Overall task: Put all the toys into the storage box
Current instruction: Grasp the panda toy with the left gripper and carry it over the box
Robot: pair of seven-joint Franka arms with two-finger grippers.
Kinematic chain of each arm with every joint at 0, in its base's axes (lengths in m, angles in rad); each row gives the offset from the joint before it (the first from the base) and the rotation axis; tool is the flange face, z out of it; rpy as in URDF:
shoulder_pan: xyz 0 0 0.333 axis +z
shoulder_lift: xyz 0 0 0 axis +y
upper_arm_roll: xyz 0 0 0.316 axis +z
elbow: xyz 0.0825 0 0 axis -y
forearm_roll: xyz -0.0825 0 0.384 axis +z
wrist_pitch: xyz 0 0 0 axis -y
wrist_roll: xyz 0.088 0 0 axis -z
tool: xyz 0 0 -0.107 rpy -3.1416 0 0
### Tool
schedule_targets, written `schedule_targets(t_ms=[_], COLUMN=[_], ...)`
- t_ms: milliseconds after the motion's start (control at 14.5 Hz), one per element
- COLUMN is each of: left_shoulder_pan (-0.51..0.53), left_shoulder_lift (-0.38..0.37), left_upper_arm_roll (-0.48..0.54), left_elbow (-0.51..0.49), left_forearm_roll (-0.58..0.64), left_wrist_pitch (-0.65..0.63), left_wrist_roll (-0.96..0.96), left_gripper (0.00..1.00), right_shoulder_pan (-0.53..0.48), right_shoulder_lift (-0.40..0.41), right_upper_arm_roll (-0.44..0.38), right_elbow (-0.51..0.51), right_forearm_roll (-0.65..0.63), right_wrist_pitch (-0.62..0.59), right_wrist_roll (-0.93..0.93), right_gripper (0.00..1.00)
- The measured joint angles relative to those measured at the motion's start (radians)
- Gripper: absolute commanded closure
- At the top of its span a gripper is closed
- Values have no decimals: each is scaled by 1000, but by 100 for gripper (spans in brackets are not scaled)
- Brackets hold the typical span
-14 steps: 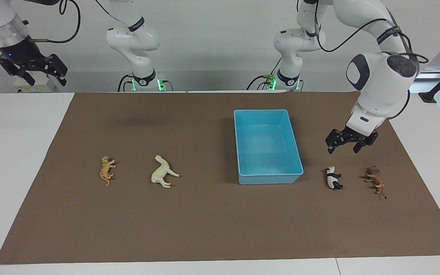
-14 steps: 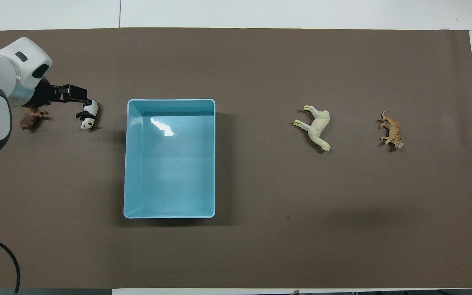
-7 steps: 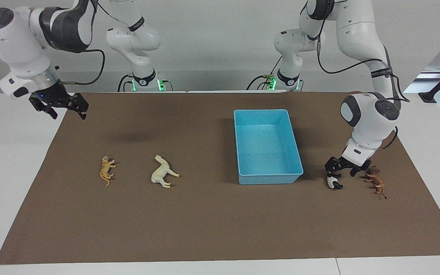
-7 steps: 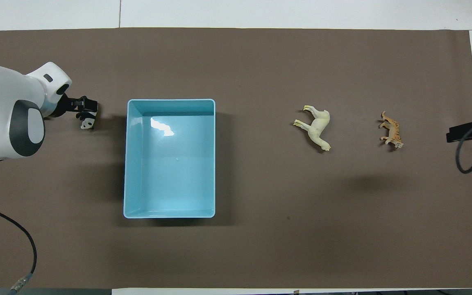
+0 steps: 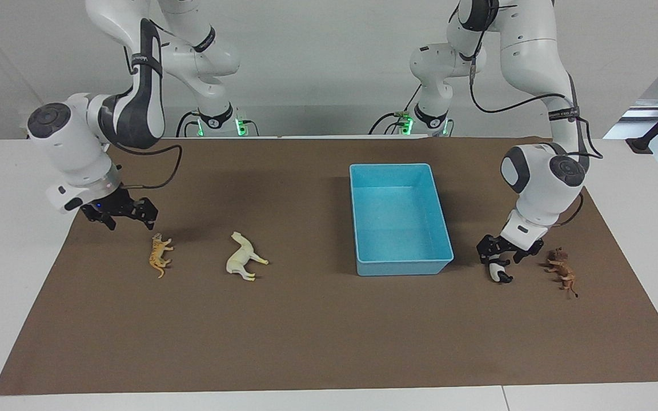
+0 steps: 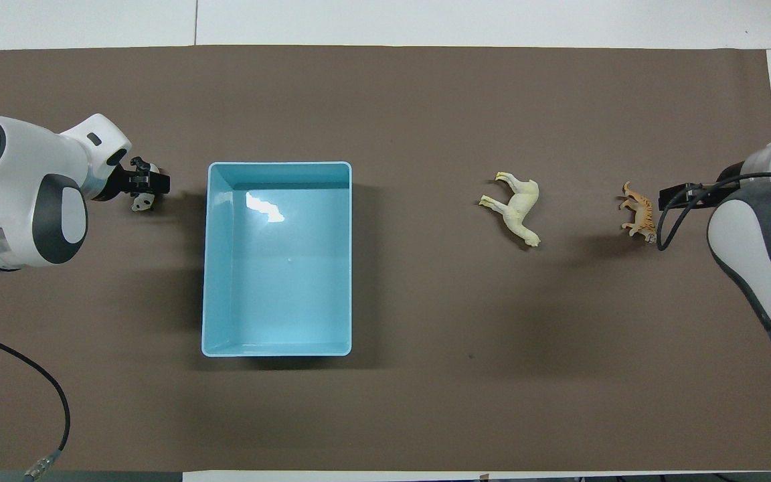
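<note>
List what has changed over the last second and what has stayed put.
The left gripper has come down from above the mat onto the panda, fingers either side of it; no lift yet. The right gripper has swung in from off the mat and descended, now hanging close above the tiger. The tiger, horse, lion, panda and empty storage box have not moved.

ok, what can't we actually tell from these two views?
- Lion: hidden in the overhead view under the left arm.
- Left hand at the panda: neither view settles whether it grips; it covers part of the panda from above.
- Right hand: near the tiger, partly hidden from above by its arm; fingers open.
</note>
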Motion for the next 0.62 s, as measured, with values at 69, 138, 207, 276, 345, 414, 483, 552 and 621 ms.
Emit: schedule_targets(t_ms=[69,138,207,276,345,414,483,552,621], left_shoulder_pan=[0,0,0,0,0,0,0,0,-1], left_shoulder_lift=[2,7,14,21,26,27,27,27,23], left_upper_arm_roll=[0,0,0,0,0,0,0,0,-2], left_elbow=[-12,-21,-26,-29,-29,-29,-30,-29,-28], left_forearm_roll=[0,0,0,0,0,0,0,0,0], left_wrist_pitch=[25,44,58,68,72,73,73,73,72], left_wrist_roll=[0,0,0,0,2,3,3,3,3], left_gripper=[0,0,3,22,41,72,100,100,100], right_shoulder_pan=[10,20,29,34,34,33,32,32,31], right_shoulder_lift=[18,33,48,64,81,98,115,130,143], right_upper_arm_roll=[0,0,1,1,1,0,0,0,-1], right_elbow=[-12,-22,-30,-36,-39,-40,-40,-40,-41], right_forearm_roll=[3,4,5,5,5,5,5,5,6], right_wrist_pitch=[43,79,106,130,158,179,191,197,203], right_wrist_roll=[-4,-4,-6,-18,-37,-56,-72,-87,-97], right_gripper=[0,0,0,0,0,0,0,0,0])
